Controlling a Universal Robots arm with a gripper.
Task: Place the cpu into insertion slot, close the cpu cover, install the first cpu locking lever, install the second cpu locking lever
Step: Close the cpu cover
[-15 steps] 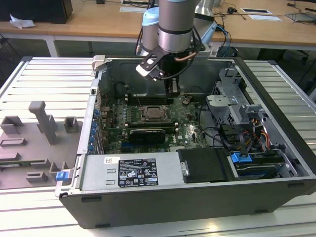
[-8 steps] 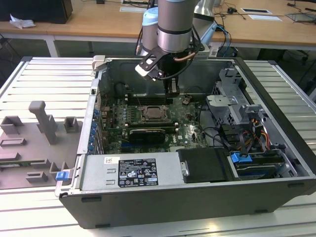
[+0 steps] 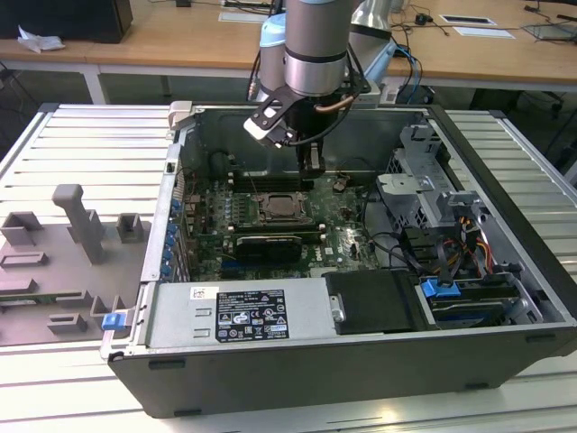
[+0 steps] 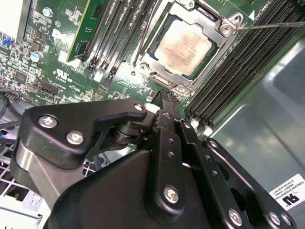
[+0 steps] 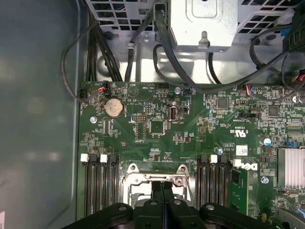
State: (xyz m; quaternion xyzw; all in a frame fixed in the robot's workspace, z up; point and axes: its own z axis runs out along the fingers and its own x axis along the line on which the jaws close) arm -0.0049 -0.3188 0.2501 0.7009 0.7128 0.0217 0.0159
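A: Green motherboard, fine pale traces. The cpu?
B: Silvery-beige top, mottled, green rim; the cpu cover silver-grey. Dark grey case; table pale grey, striped with ribs. Black jaws.

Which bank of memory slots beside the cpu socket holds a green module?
The bank away from the case wall; the wall-side bank stands empty.
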